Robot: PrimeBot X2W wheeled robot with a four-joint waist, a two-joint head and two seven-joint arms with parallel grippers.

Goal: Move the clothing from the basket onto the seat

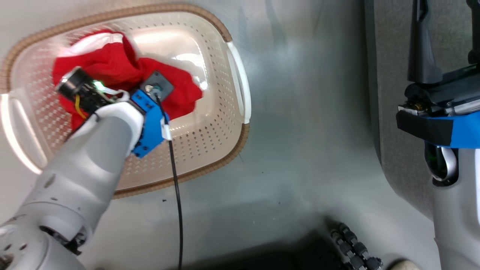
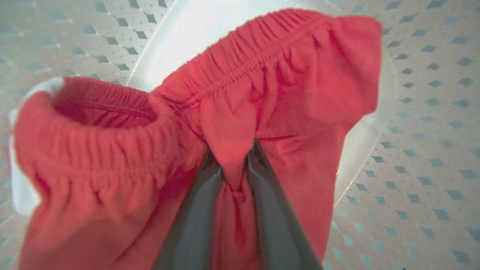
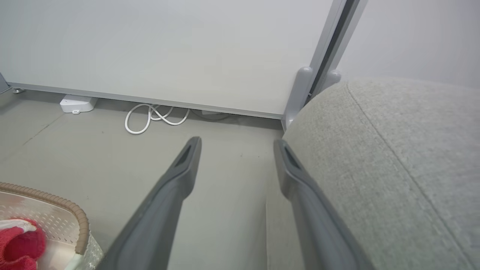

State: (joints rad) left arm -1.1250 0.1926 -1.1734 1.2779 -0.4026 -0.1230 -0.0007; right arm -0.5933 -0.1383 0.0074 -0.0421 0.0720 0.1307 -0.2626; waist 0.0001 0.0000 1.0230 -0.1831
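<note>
- Clothing (image 2: 300, 93): soft red fabric with a gathered elastic band and a bit of white trim, bunched in the basket (image 1: 210, 150).
- Left gripper (image 2: 234, 153): pinching a fold of the red fabric.
- Right gripper (image 3: 237, 144): fingers spread, empty, beside the seat (image 3: 393, 150).
- Count: one basket, one seat, one red heap; I cannot tell how many garments it holds.

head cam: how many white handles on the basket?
2. One white handle sits on the right end of the basket; the other is on its left end, at the picture's edge. None seems hidden.
</note>
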